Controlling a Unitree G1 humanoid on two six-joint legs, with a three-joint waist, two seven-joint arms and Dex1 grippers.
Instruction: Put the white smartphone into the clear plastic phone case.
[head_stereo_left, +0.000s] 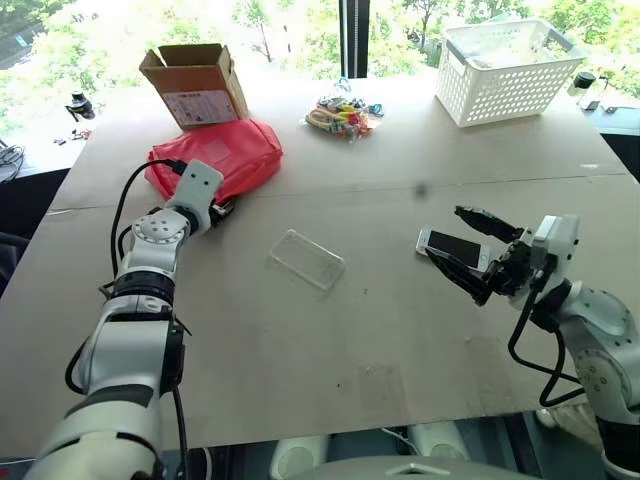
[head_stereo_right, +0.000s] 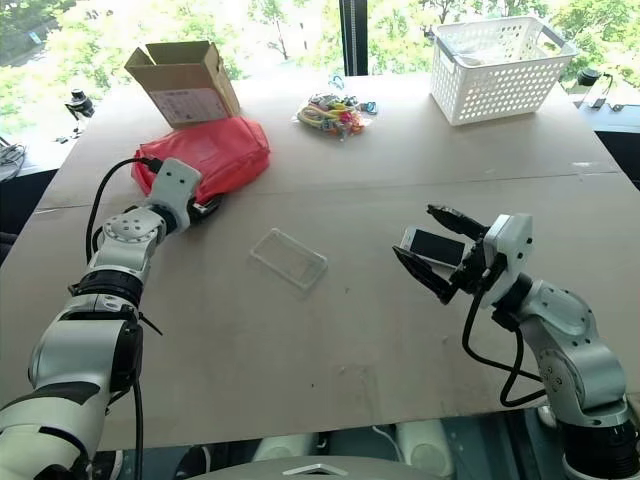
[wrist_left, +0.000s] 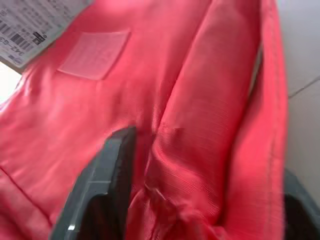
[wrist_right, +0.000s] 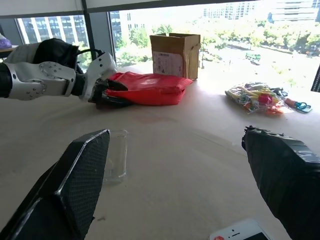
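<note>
The white smartphone (head_stereo_left: 455, 247) lies screen-up on the table at the right. My right gripper (head_stereo_left: 447, 235) hovers well above the table, open, with nothing held. In the right wrist view the smartphone (wrist_right: 240, 232) shows low between the fingers. The clear plastic phone case (head_stereo_left: 307, 259) lies empty at the table's middle, apart from both grippers. My left gripper (head_stereo_left: 222, 210) is at the near edge of a red bag (head_stereo_left: 215, 160), open. Red fabric sits between its fingers (wrist_left: 107, 185).
A cardboard box (head_stereo_left: 195, 85) stands behind the red bag at the far left. A heap of colourful small items (head_stereo_left: 343, 115) lies at the far middle. A white lattice basket (head_stereo_left: 505, 70) stands at the far right.
</note>
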